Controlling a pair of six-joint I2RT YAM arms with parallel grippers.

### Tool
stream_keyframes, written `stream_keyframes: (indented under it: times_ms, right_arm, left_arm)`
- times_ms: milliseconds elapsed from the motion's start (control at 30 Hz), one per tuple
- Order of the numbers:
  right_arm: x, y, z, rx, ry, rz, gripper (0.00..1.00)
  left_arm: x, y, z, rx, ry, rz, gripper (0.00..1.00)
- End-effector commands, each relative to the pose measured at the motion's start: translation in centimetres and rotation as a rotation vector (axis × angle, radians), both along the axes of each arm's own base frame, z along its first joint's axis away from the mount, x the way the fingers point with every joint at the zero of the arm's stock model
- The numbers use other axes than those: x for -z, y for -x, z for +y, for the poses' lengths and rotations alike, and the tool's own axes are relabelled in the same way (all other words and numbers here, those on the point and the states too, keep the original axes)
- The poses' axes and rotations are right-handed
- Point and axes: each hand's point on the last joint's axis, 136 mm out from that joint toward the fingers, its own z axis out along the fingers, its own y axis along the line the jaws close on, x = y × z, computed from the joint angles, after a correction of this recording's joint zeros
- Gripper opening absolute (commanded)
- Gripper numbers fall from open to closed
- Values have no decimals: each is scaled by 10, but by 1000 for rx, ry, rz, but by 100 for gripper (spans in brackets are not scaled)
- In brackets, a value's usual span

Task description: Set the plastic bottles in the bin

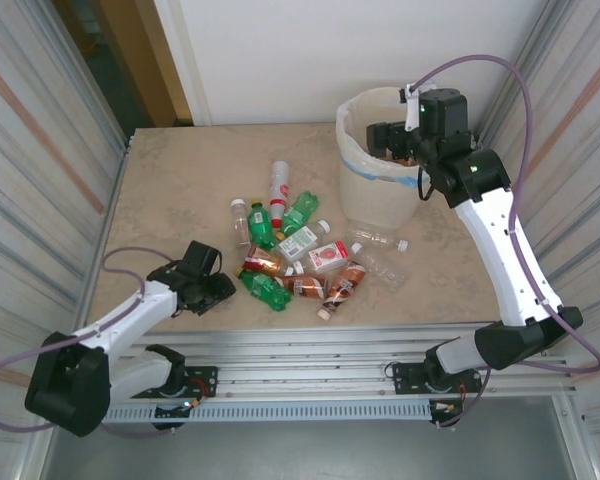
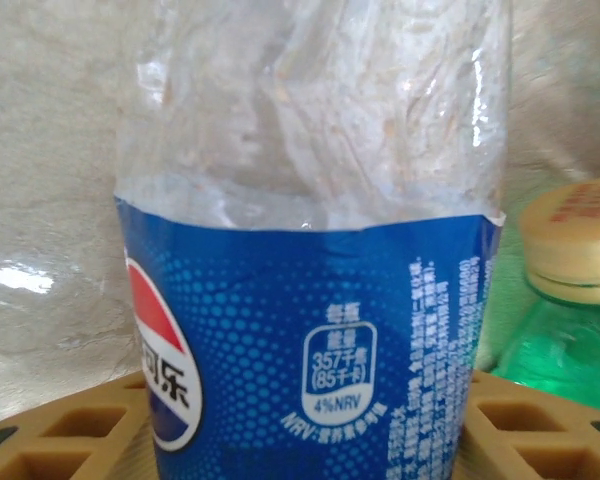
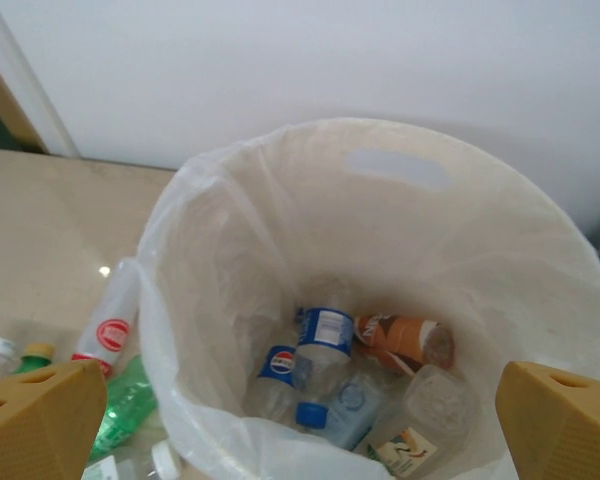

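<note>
My left fingers (image 2: 50, 435) flank blue-label clear bottle (image 2: 310, 330) at left edge of bottle pile (image 1: 302, 262) on table; clamped or not, can't tell. Looks empty, light, thin-walled, probably crushable, so hold the labelled waist. My right fingers (image 3: 40, 420) wide apart, empty, over bin (image 3: 400, 170).

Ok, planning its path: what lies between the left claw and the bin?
Top view: the heap of plastic bottles lies between left claw and bin.
</note>
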Motion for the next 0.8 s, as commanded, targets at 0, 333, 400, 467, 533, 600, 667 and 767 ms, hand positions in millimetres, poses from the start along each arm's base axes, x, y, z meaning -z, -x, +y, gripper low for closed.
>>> stream_keyframes:
  times_ms: [0, 333, 400, 467, 533, 600, 667, 767]
  right_arm:
    - [-4, 9, 15, -40, -53, 6, 98]
    - [14, 12, 43, -100, -126, 47, 98]
    - [19, 13, 44, -99, -137, 57, 98]
    - [22, 15, 45, -103, -151, 67, 98]
    - [24, 16, 48, -111, -171, 74, 98]
    - [25, 18, 51, -128, -191, 85, 98]
    - [27, 20, 56, -144, -214, 99, 98]
    - [29, 21, 61, -156, -252, 118, 98]
  left_arm:
    - [-28, -12, 8, 21, -44, -98, 36]
    - [-89, -35, 1, 66, -12, -319, 33]
    - [-106, -42, -2, 86, -3, -373, 33]
    - [-125, -50, -8, 112, 6, -442, 33]
    - [-144, -57, -14, 136, 19, -508, 33]
    - [-163, -67, -23, 168, 37, -575, 33]
    - [-182, -77, -33, 202, 53, -644, 33]
    - [-208, -92, -48, 251, 72, -728, 33]
